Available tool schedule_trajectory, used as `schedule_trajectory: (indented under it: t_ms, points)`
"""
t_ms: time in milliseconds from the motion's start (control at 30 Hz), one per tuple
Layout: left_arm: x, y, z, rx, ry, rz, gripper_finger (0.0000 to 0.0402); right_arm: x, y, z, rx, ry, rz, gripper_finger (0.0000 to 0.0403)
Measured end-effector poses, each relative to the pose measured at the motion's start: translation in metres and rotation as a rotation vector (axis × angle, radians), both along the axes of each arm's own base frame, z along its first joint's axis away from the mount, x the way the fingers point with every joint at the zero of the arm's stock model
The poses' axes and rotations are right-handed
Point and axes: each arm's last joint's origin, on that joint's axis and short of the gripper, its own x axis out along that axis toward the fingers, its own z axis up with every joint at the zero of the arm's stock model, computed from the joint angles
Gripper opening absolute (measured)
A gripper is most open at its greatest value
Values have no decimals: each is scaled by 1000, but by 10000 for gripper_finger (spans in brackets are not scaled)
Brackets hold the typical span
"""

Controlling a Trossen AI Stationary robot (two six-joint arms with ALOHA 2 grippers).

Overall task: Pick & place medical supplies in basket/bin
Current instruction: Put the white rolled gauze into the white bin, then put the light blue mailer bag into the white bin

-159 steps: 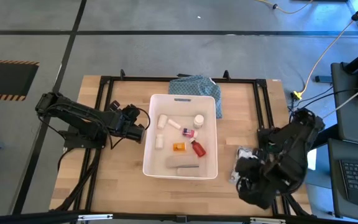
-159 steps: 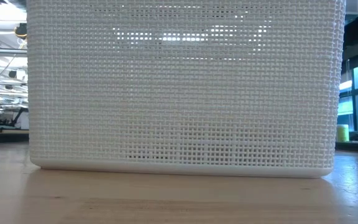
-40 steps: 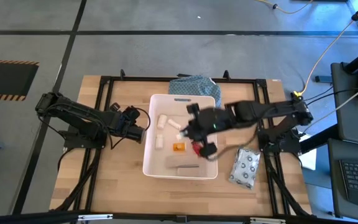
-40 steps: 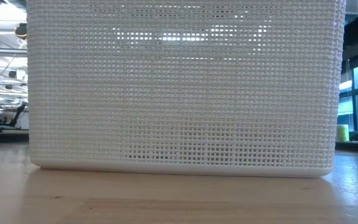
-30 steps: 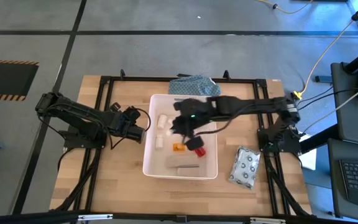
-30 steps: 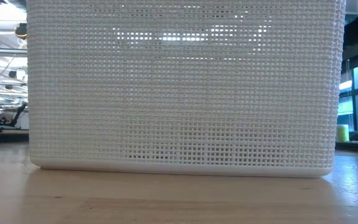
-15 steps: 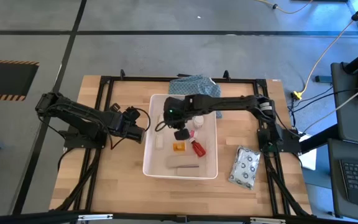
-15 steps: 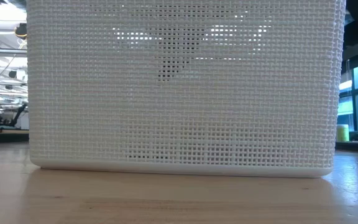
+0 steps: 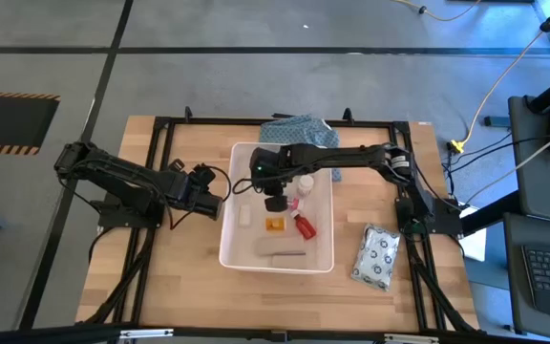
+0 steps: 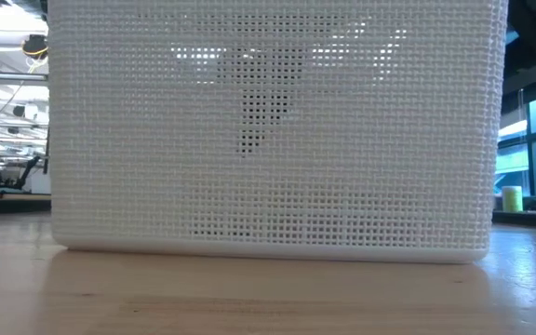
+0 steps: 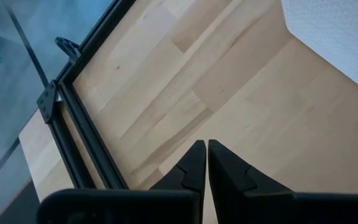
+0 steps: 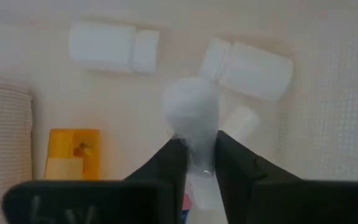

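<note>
Writing nowhere legible; right gripper (image 12: 199, 155) narrowly pinches white tube (image 12: 192, 121) over bin (image 9: 232, 250).

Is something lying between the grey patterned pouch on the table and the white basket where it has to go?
Nothing visible does. Only bare table separates the pouch from the basket at its right wall. The right gripper is over the basket's inside, away from that path; the left gripper waits at the basket's left.
</note>
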Motion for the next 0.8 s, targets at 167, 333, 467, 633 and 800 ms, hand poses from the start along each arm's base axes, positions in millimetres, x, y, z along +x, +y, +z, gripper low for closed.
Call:
schedule_trajectory:
  t_ms: [167,333,467,633,800]
  points:
    - [0,0,0,0,0,0,11,-1,0,0,-2,8,-2,132]
    - [0,0,0,1,0,0,13,-2,0,13,1,22,-6,186]
    - [0,0,0,4,-1,-1,10,-2,0,35,12,19,-36,208]
    - [0,0,0,5,-1,0,14,-6,3,71,27,7,-62,216]
    - [0,0,0,4,-8,8,14,-18,16,110,42,24,-65,216]
